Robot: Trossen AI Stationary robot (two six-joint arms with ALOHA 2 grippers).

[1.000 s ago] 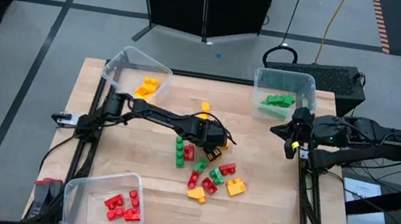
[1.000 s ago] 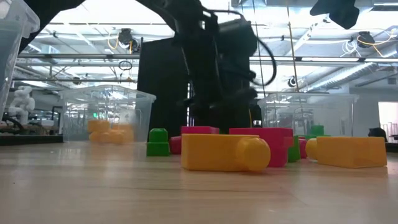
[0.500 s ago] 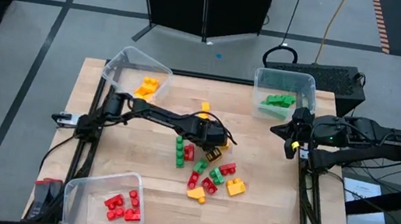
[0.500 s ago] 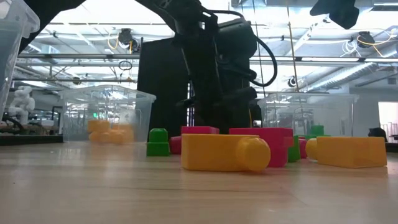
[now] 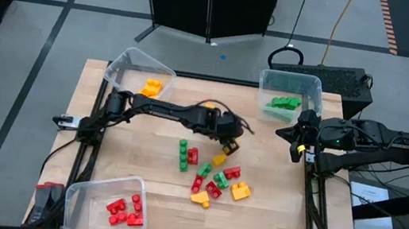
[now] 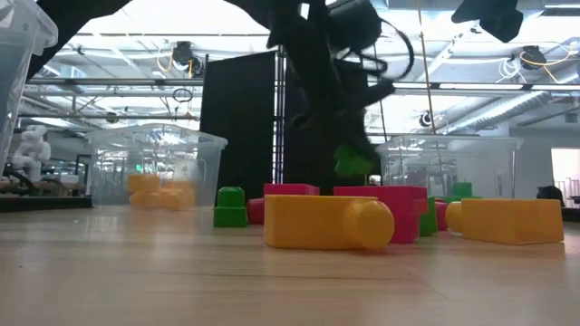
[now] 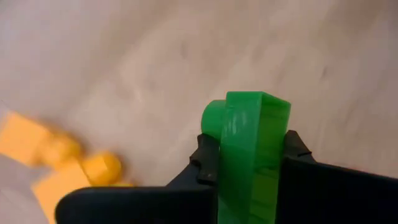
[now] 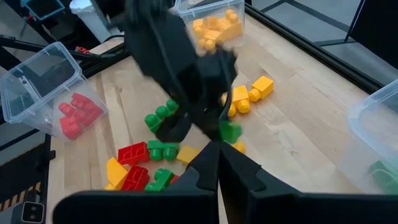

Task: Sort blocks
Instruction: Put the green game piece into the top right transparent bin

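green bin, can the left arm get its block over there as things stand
Probably yes. The left pincer is shut on a green block, lifted off the table, and bare wood lies between it and the green bin. The right pincer waits beside the bin, possibly crowding it.

Glossy plastic blocks (image 5: 215, 179) lie on a smooth, pale wooden table (image 5: 270, 220) beside clear plastic bins (image 5: 100, 192)

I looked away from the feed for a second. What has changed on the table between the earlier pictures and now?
The left gripper has closed on a green block and lifted it clear of the pile, shifting toward the far right, nearer the bin of green blocks. The right gripper has stayed shut beside that bin. The three bins and the other loose blocks look unmoved.
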